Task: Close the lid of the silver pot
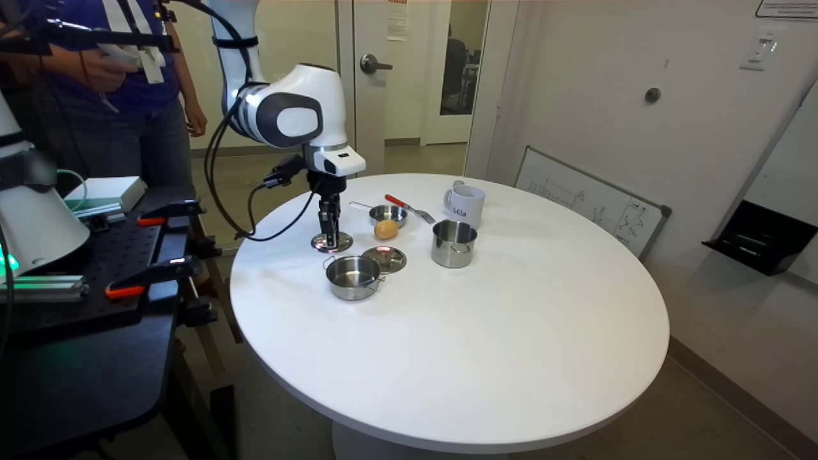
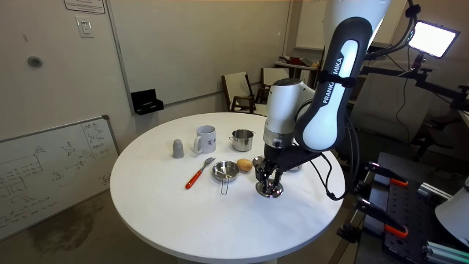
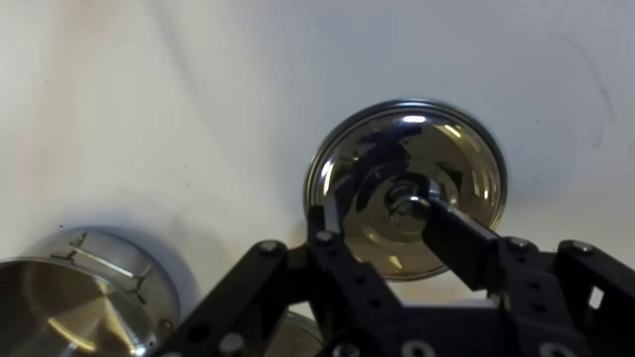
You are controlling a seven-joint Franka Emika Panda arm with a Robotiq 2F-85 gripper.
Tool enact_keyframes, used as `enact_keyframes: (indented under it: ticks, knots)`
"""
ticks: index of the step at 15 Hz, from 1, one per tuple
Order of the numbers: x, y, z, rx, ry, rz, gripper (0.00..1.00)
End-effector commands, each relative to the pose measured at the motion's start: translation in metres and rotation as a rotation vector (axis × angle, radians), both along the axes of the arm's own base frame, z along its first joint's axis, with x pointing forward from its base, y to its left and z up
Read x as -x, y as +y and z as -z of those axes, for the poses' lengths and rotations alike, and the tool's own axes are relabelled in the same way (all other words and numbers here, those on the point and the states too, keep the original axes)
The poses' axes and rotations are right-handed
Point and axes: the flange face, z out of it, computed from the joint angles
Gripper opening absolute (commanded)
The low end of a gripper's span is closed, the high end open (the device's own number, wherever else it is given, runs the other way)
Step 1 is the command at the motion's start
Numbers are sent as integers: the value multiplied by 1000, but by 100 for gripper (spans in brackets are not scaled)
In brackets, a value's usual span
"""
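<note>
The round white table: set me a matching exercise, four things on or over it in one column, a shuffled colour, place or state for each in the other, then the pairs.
Things
1. fork
2. mug
3. silver pot
4. gripper

Matches
A. jaws apart, over a lid
B. shiny steel, no lid on
C. red-handled
D. white, lettered "Mila"

Pairs: 1-C; 2-D; 3-B; 4-A
</note>
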Motion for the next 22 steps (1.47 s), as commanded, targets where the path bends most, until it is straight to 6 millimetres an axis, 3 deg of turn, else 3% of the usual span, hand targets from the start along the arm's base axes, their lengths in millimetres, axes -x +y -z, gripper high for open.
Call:
enact_keyframes:
  ticks: [1,4,9,12,18,22]
  knots:
    - [1,6,-4,6,-4,30,18]
    - [1,11,-7,2,-7,75,1]
    - [1,13,-11,-5,-13,136,5]
    - [-2,21,-37,-7,-51,120,5]
    - [4,41,-115,23,-111,6,5]
    - [-1,21,-132,98,-95,-38,5]
